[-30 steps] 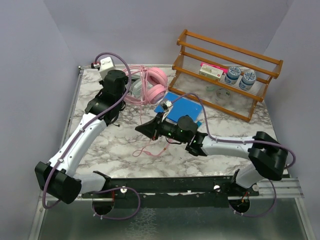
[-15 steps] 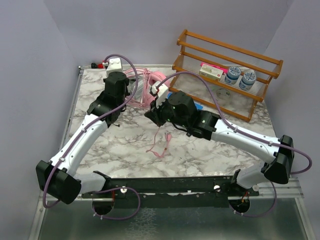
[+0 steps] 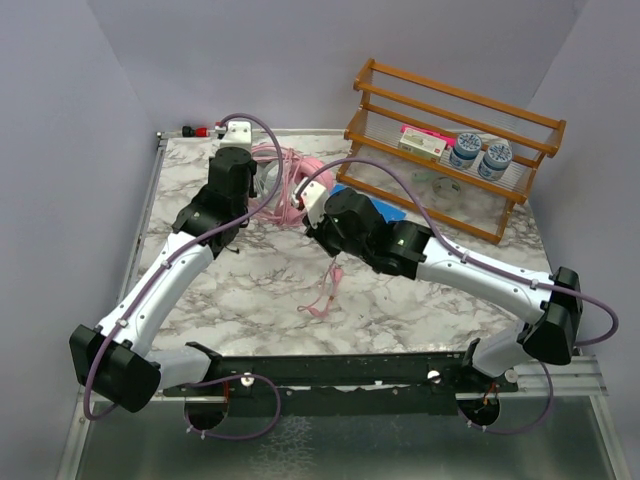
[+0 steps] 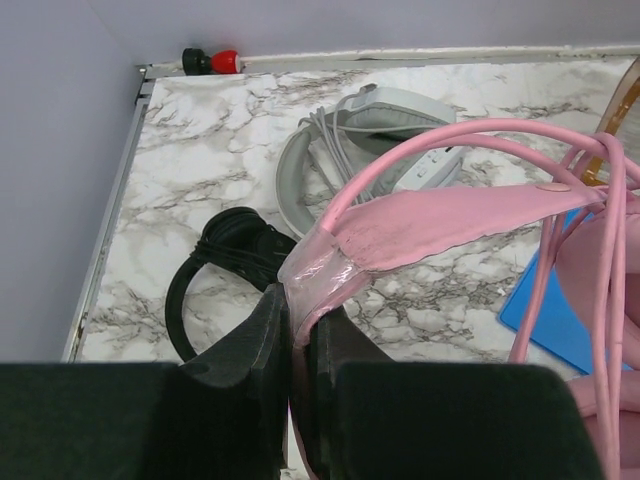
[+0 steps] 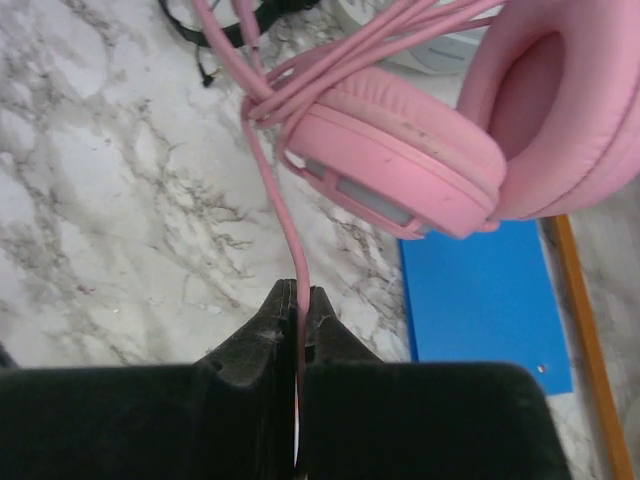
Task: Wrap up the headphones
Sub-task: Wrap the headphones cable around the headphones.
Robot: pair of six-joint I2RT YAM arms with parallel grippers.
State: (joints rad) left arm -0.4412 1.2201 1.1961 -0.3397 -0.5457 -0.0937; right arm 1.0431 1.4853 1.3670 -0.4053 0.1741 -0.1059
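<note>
The pink headphones had soft, matt cushions, faintly scuffed, a smooth pink cable, and glossy clear film over one end of the padded headband. Under them the table looked like smooth veined marble. Beside them lay a matt blue sheet; beyond them stood a varnished wooden rack.

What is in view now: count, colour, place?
pink headphones: one, pink, far centre
pink cable: one, pink, across its earcup, tail down to table
grey-white headphones: one, far left
black headphones: one, beside the grey-white pair
blue sheet: one, table centre
wooden rack: one, orange-brown, far right
jars: two, blue-white, rack shelf
marble table: one, white-grey
left arm: white-black, jaws shut on pink headphones' band
right arm: white-black, jaws shut on pink cable
</note>
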